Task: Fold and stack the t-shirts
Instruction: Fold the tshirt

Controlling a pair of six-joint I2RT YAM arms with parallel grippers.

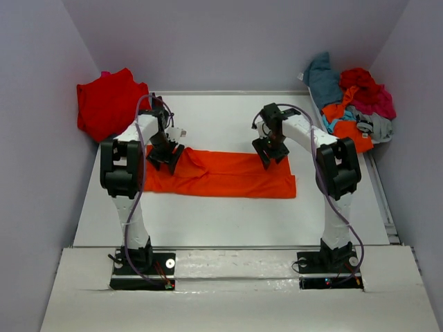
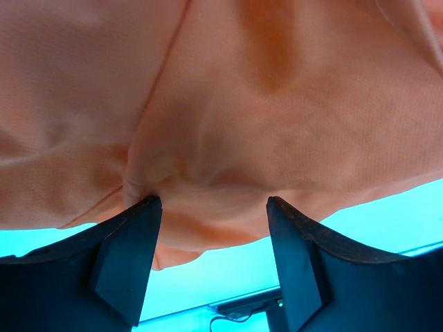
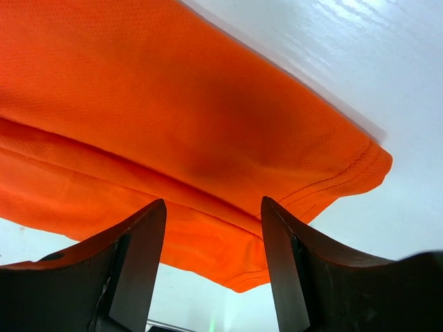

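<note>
— Fingers, state?
— My left gripper (image 2: 214, 205) is spread, unclenched, at the left end of the orange t-shirt (image 1: 228, 177); my right gripper (image 3: 213, 205), spread likewise, is over its right end.
— The shirt?
— Flat on the table (image 1: 228, 223); other t-shirts (image 1: 353, 104) heaped beyond its right end.
</note>
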